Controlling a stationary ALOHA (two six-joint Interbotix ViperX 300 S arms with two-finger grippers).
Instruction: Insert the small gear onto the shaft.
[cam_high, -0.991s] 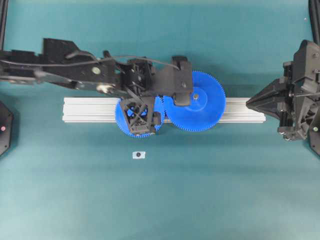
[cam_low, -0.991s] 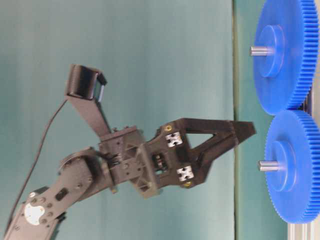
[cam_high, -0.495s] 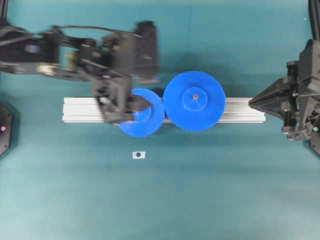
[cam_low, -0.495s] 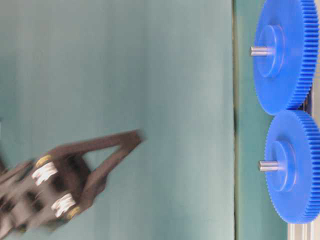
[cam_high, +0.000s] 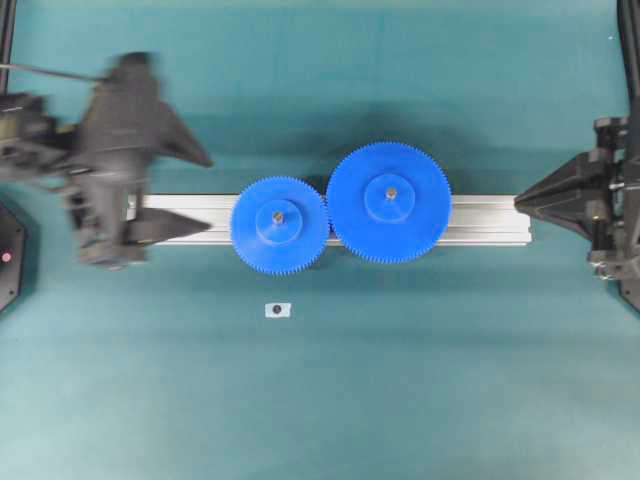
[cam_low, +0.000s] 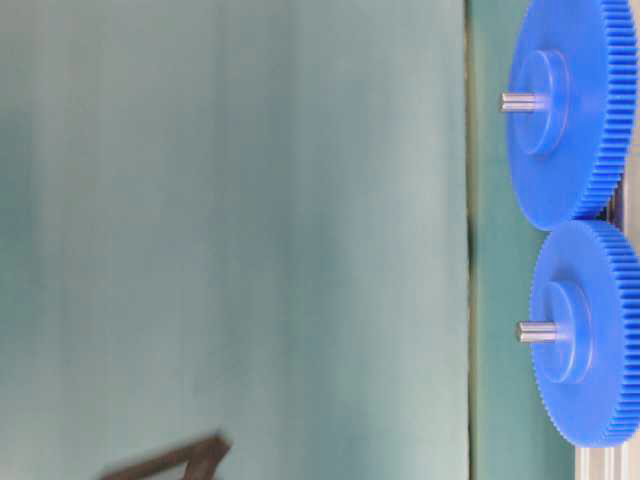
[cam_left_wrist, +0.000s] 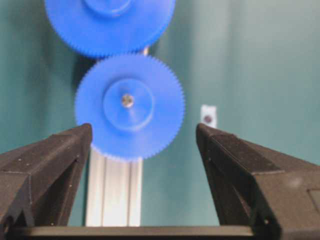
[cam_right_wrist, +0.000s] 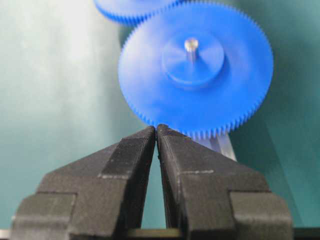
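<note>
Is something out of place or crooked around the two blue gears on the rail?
Nothing looks askew. The small gear sits flat on its shaft, teeth against the larger gear, both on the rail. The only stray item is a small white piece lying alone on the mat below the rail.

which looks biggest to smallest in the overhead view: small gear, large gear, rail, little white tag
1. rail, longest, partly hidden under both gears
2. large gear
3. small gear
4. white tag, by far the smallest
</note>
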